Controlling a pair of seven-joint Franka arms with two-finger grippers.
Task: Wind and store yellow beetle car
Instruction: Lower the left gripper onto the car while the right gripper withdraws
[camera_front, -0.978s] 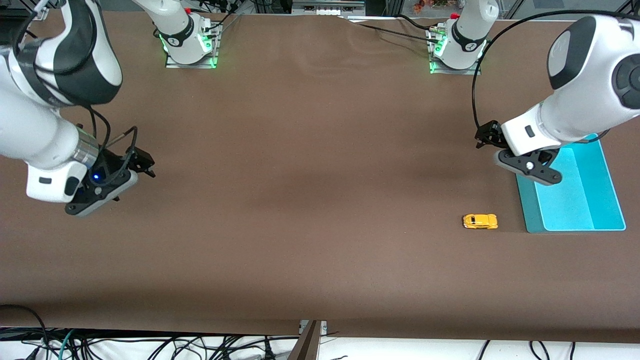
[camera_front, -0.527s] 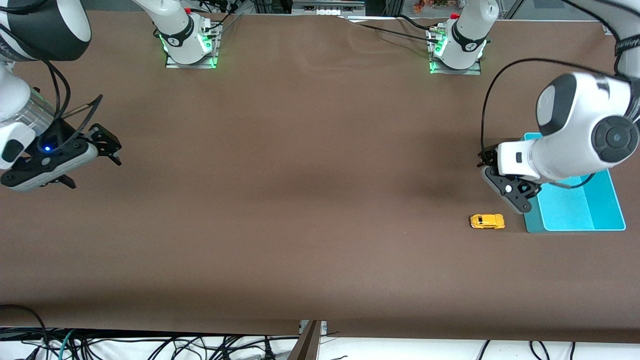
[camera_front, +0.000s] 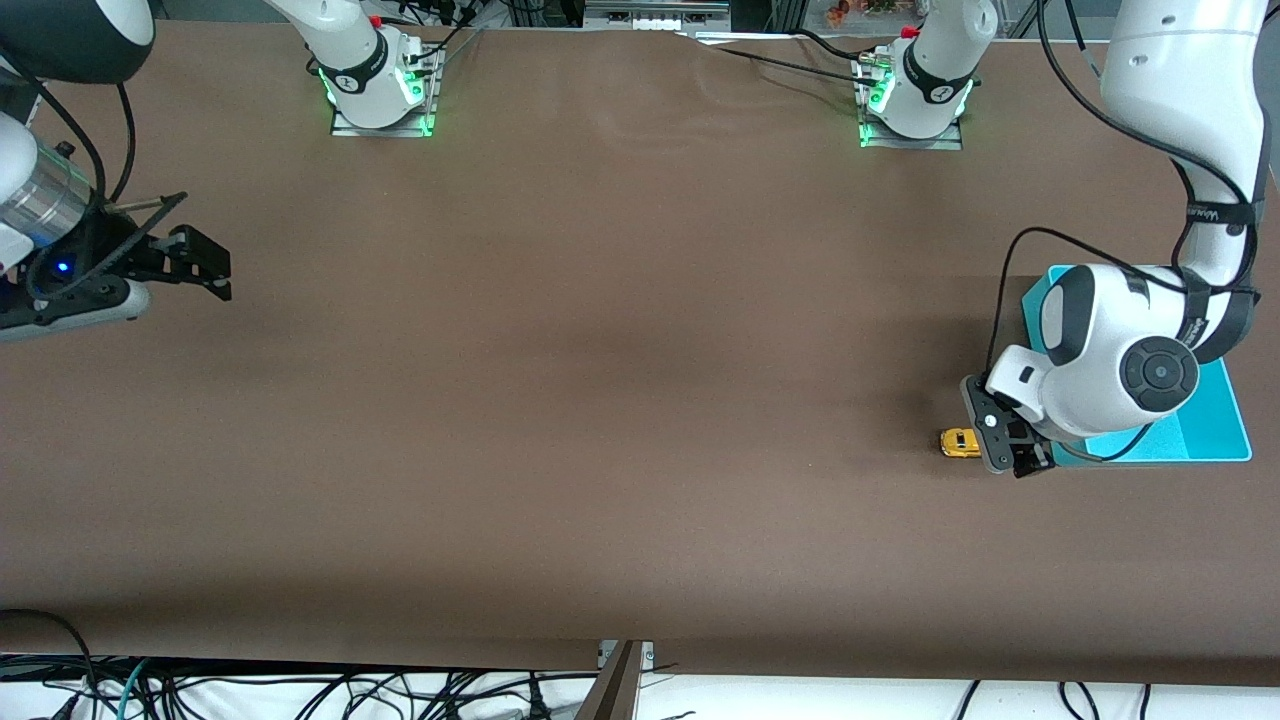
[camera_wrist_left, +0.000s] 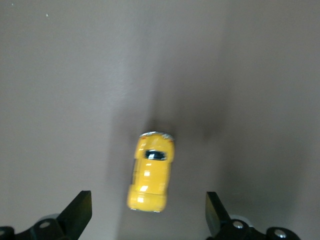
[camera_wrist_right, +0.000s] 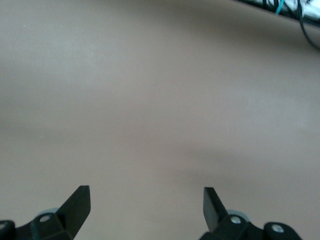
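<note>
The yellow beetle car (camera_front: 958, 442) sits on the brown table beside the teal tray (camera_front: 1225, 420), partly covered by my left hand. In the left wrist view the car (camera_wrist_left: 151, 174) lies just ahead of the jaws, between their lines. My left gripper (camera_front: 1008, 455) is open and low over the car's tray-side end, not touching it. My right gripper (camera_front: 205, 268) is open and empty, held over the table at the right arm's end; its wrist view shows only bare table between the fingertips (camera_wrist_right: 80, 200).
The teal tray lies at the left arm's end, mostly hidden under the left arm. The two arm bases (camera_front: 380, 90) stand along the table's top edge. Cables hang below the table's front edge (camera_front: 620, 660).
My left gripper has come down from over the tray to just over the car. My right gripper has drawn back toward the table's end. The car has shifted slightly toward the tray.
</note>
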